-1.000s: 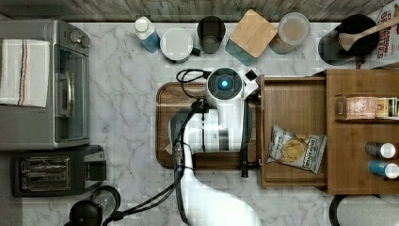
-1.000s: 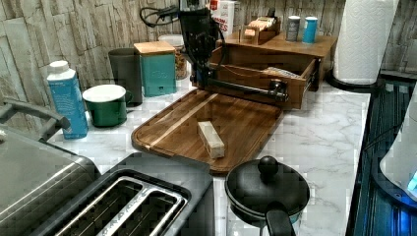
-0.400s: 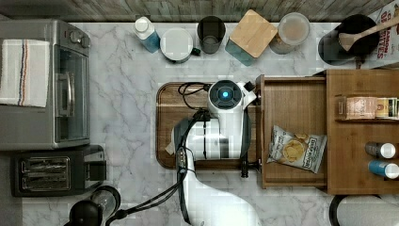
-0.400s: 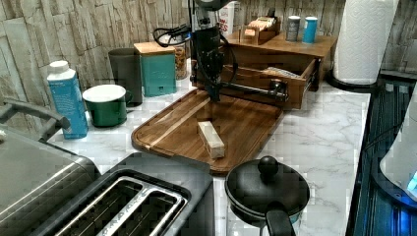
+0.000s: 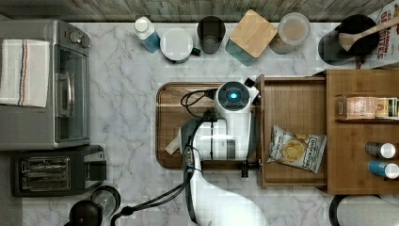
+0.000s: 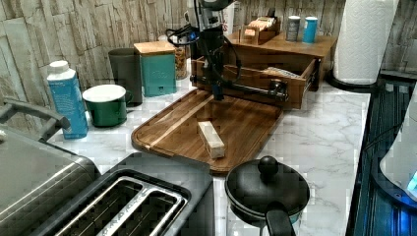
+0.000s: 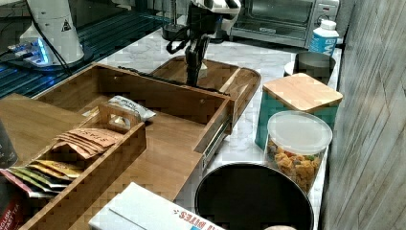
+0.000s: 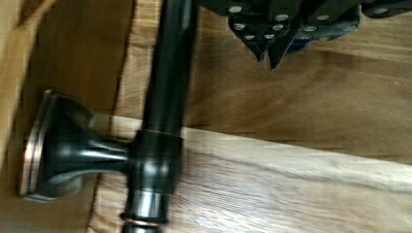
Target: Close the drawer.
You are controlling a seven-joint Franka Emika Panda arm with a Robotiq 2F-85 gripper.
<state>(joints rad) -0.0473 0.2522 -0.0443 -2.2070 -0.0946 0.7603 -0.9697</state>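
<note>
The drawer (image 5: 291,106) stands pulled out from the wooden cabinet (image 5: 357,136) toward the top view's left, with a bag of chips (image 5: 296,149) lying inside. Its black bar handle (image 8: 167,73) runs along the front (image 6: 255,94). My gripper (image 6: 217,94) hangs point-down just in front of that handle, over the dark tray (image 5: 171,117). In the wrist view the fingertips (image 8: 269,53) meet, shut on nothing, a little way off the bar. From above, the arm's wrist (image 5: 233,96) hides the fingers. In the right view the gripper (image 7: 191,80) stands beyond the drawer front (image 7: 158,103).
A pale wooden block (image 6: 210,139) lies on the tray. Canisters, a green cup (image 6: 105,103) and a blue bottle (image 6: 66,105) line the back wall. A toaster (image 5: 56,169), toaster oven (image 5: 44,84) and lidded pot (image 6: 265,189) sit further off. A paper towel roll (image 6: 361,39) stands beside the cabinet.
My gripper has come down and shifted along the drawer front toward the left view's right, ending close to the handle. The drawer has not moved.
</note>
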